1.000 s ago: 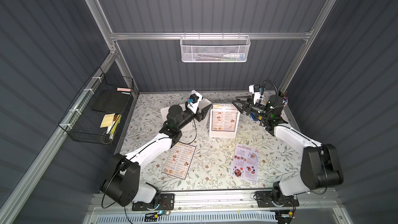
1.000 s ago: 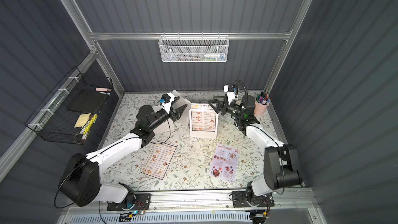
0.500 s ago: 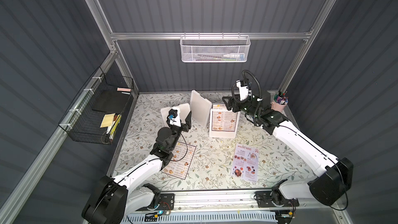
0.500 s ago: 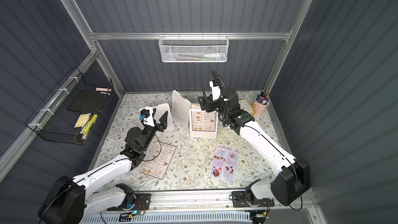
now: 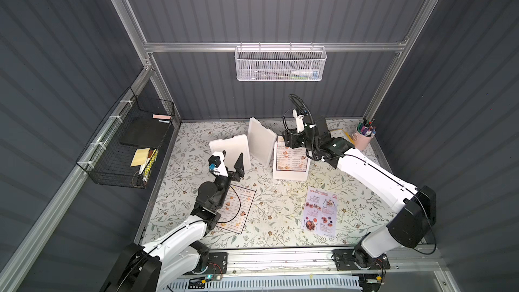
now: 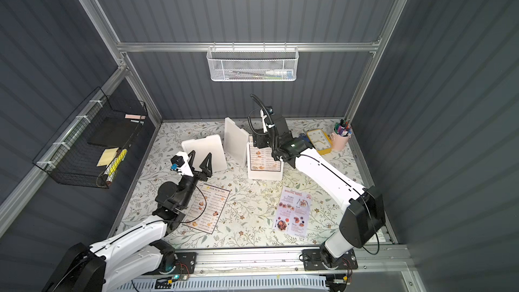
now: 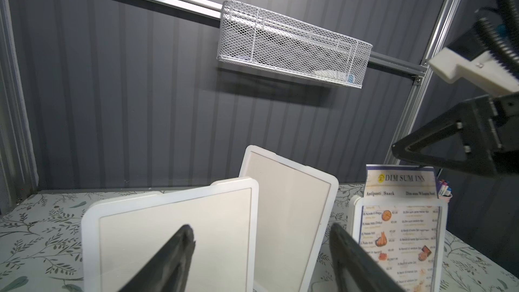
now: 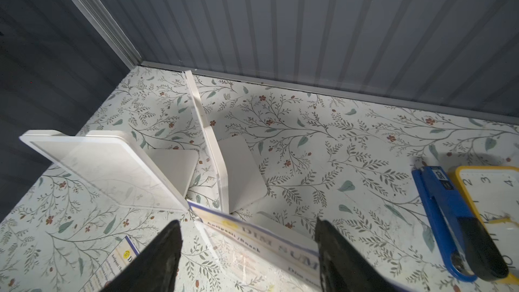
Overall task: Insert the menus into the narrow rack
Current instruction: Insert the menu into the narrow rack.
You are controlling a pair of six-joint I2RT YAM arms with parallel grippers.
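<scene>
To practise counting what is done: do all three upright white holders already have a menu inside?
No: in a top view only one holder carries a menu; the middle holder and the end holder are blank.

Present: three menus (image 5: 290,160) at 1, 4 and 8 o'clock, three holders (image 5: 261,143) at 11 to 1 o'clock, two baskets (image 5: 279,63) at 9 and 12 o'clock, two arms (image 5: 373,175), one cup (image 5: 363,143) and one clock (image 6: 317,141).
</scene>
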